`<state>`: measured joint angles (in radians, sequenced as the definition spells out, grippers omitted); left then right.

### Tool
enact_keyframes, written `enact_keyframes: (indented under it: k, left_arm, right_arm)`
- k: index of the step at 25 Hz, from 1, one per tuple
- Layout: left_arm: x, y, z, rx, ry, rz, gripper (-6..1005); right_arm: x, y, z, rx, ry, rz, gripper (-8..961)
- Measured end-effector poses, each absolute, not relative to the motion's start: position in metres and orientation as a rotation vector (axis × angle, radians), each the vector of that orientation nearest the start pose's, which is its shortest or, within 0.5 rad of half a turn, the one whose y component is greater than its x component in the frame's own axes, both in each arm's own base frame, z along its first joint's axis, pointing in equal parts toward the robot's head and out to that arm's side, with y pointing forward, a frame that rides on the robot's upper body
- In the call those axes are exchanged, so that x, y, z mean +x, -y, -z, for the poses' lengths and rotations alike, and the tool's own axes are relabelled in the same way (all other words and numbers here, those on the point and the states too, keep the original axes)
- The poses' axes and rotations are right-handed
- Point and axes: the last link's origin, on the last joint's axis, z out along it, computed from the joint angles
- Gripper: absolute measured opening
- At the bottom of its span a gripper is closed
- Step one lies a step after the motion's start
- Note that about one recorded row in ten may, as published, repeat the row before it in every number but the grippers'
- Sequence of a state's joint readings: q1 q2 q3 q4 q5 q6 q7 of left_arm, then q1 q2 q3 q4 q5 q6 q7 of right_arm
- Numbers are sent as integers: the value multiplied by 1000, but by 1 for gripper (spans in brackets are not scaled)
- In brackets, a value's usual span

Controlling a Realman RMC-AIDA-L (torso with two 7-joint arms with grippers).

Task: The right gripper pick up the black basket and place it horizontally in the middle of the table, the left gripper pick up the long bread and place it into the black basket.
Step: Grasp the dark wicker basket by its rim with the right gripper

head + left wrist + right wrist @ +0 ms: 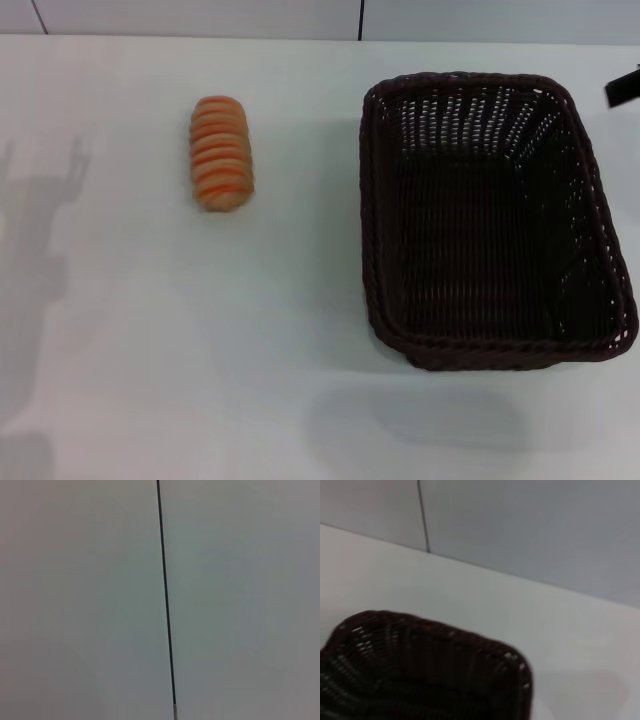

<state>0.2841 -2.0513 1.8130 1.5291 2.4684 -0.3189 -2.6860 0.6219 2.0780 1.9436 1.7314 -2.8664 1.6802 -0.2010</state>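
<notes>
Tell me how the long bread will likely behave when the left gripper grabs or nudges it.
The long bread has a rounded, oblong body lying flat on the table, so a sideways nudge might roll it. Its ridged top probably gives fingers some grip. It looks small beside the black basket, so it is likely light. The pictures do not show whether it is soft.
</notes>
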Motion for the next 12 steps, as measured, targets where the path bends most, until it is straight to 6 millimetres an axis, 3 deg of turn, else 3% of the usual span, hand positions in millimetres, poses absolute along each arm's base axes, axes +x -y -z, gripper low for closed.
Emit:
enact_keyframes:
  k: [12]
  left_arm:
    - [-271, -284, -87, -1425, 594, 498, 858]
  right_arm:
    - [158, -344, -79, -1999, -1295, 234, 631]
